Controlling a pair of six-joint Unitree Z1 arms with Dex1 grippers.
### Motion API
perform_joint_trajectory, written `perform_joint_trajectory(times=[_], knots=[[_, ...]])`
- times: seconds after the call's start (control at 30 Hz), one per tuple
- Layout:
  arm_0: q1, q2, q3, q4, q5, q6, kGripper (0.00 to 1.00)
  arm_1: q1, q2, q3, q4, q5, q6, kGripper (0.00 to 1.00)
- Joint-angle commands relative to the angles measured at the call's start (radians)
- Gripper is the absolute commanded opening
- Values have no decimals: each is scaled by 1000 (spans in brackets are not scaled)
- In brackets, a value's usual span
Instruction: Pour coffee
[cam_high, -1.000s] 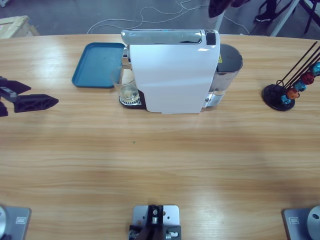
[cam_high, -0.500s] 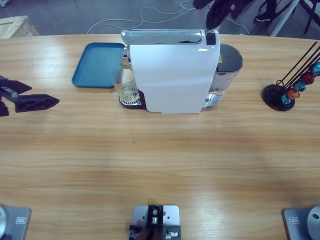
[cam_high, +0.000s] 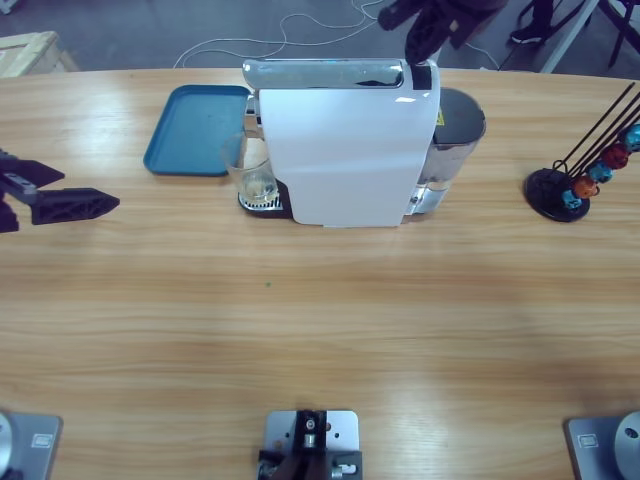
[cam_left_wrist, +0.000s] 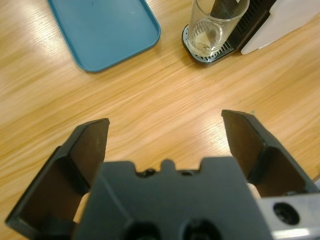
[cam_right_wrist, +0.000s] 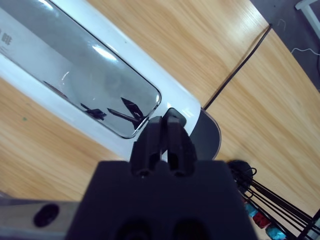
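While one white coffee machine (cam_high: 345, 140) stands on the counter (cam_high: 320, 310), one empty glass (cam_high: 250, 168) sits under its spout, beside one blue tray (cam_high: 195, 128). Left hand (cam_left_wrist: 165, 132) released; right hand (cam_right_wrist: 161, 125) clenched, empty, above the machine.

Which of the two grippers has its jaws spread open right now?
The left gripper, low over the table short of the glass and the blue tray. The right gripper is shut, above the coffee machine.
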Motion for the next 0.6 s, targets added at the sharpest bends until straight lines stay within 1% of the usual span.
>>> perform_joint_trajectory(times=[0.03, 0.27, 0.5, 0.6], knots=[[7, 31, 37, -14, -15, 14, 968, -8, 19, 62, 10, -42, 4, 0], [7, 28, 37, -14, -17, 16, 968, -9, 16, 99, 0, -35, 8, 0], [7, 28, 39, -14, -17, 16, 968, 0, -5, 210, -68, -19, 31, 0], [7, 28, 39, -14, -17, 16, 968, 2, 7, 212, -84, -10, 33, 0]])
